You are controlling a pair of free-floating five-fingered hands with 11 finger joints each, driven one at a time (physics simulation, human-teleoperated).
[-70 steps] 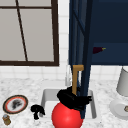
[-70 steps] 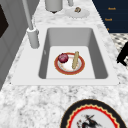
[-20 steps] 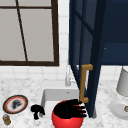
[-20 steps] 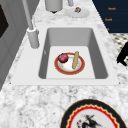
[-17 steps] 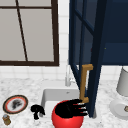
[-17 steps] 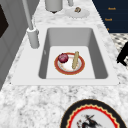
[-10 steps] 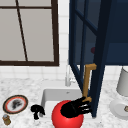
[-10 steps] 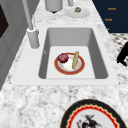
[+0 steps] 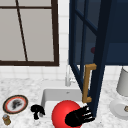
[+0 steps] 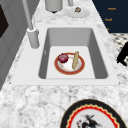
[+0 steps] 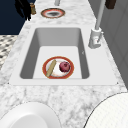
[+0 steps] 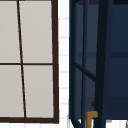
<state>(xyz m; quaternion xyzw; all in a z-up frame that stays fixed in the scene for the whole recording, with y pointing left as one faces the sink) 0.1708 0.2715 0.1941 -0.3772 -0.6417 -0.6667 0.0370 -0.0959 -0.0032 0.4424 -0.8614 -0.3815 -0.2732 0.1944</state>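
Front view: the right hand (image 9: 77,117) hangs low before the sink (image 9: 53,96), fingers straight and relaxed, grasping nothing, tips toward two o'clock. The brass door handle (image 9: 87,82) stands upright at about one o'clock from it, long axis vertical, its lower end just beside the fingertips; whether they touch I cannot tell. It belongs to the open blue cabinet door (image 9: 100,62). The left hand (image 9: 37,110) hovers farther off at nine o'clock, its fingers hard to make out. A red ball-like shape (image 9: 61,112) sits partly behind the right hand.

Left side view: a hand (image 10: 123,55), cut off by the frame, floats at three o'clock from the rimmed plate (image 10: 69,63) in the basin.

Upper view: the handle's top shows, the rest cut off.
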